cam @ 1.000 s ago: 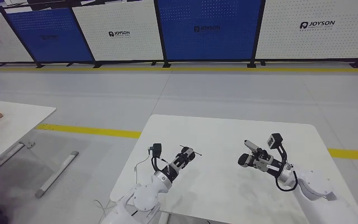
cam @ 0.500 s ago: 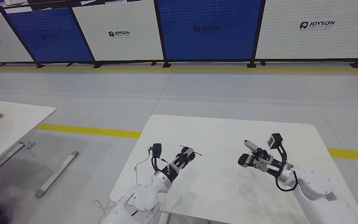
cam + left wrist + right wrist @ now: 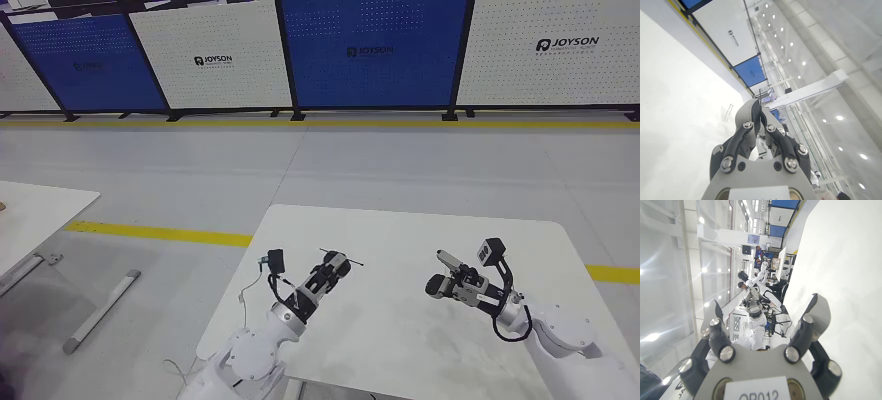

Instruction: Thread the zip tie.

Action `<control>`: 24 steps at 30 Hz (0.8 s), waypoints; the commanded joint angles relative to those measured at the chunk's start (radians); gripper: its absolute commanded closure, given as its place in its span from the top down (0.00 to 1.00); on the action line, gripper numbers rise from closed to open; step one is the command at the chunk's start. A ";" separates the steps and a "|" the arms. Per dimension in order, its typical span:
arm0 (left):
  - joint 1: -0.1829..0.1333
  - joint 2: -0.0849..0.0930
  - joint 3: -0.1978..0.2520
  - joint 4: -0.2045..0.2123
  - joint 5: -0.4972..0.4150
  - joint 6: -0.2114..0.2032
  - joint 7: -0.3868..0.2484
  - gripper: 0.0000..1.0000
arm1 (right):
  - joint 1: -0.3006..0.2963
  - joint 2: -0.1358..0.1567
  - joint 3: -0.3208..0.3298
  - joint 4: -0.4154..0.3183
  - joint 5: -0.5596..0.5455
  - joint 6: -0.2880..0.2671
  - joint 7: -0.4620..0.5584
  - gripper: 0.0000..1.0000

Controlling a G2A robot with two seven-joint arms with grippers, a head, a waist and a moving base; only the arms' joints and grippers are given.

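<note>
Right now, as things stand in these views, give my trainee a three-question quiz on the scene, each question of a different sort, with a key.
1. True or false: the right hand grips the zip tie.
2. Pick one. The left hand is: A) wide open; B) shut on the zip tie; C) shut on nothing.
3. Fill in: both hands hover over the white ____.

Key
1. False: the right hand is open and empty.
2. B.
3. table.
</note>
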 commanded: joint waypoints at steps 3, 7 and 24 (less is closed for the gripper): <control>0.026 0.003 -0.021 -0.023 0.014 -0.016 0.007 0.00 | 0.000 0.000 0.000 0.000 0.000 0.000 0.000 1.00; 0.026 0.003 -0.021 -0.023 0.014 -0.016 0.007 0.00 | 0.000 0.000 0.000 0.000 0.000 0.000 0.000 1.00; 0.023 -0.011 -0.022 -0.110 -0.056 -0.124 0.093 0.00 | 0.000 0.000 0.000 0.000 0.000 0.000 0.000 1.00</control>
